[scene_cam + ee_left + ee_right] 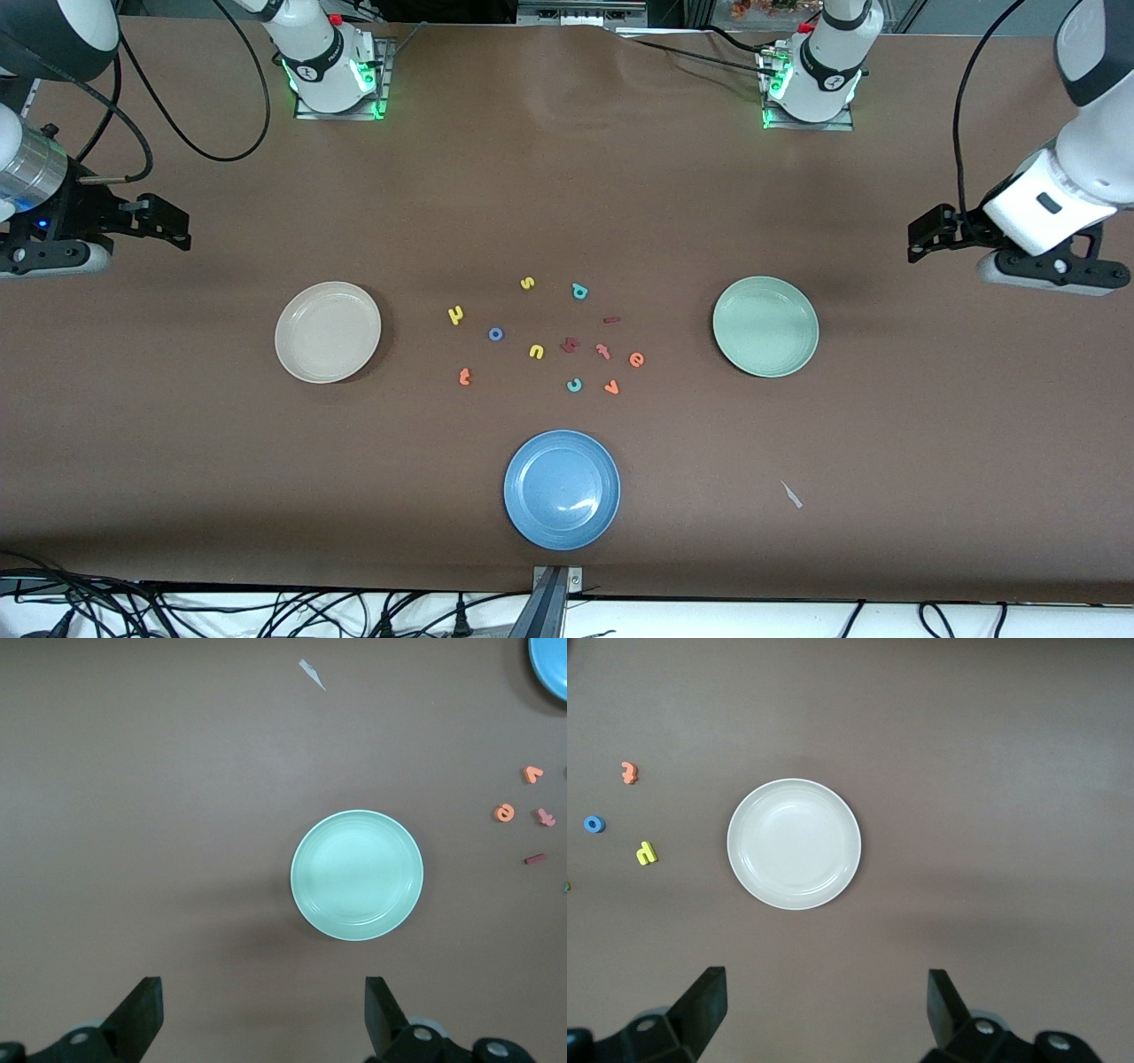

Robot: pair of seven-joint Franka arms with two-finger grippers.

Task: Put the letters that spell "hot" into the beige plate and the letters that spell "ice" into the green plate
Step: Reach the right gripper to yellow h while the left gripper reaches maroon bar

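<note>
- Yellow h point(455, 315), blue o point(495, 334), orange t point(464, 377): flat on the table in the letter cluster's part toward the beige plate point(306, 354), none in it. The t is nearest the front camera of the three.
- Dark red i point(611, 320), teal c point(574, 385), orange e point(636, 359): also loose on the table, toward the green plate point(793, 350), none in it. The i is farther from the front camera than the e, the c nearer.
- Both plates hold nothing. Beige plate toward the right arm's end, green plate toward the left arm's end, letters between them.
- Left gripper point(264, 1014): fingers spread wide, holding nothing, touching nothing. It hangs in the air over bare table at the left arm's end, off the green plate's edge; its wrist view looks down on that plate.
- Right gripper point(826, 1010): fingers spread wide too, nothing between them. It is up over bare table at the right arm's end, beside the beige plate, which sits centred in its wrist view.
- Other letters in the cluster: yellow s point(527, 283), teal a point(579, 291), yellow u point(536, 352), larger dark red letter point(570, 345), pinkish hooked letter point(603, 351), orange v point(611, 387).
- Blue plate point(532, 514): nearer the front camera than the letters, also holding nothing.
- Small pale scrap point(791, 494) on the table nearer the front camera than the green plate.
</note>
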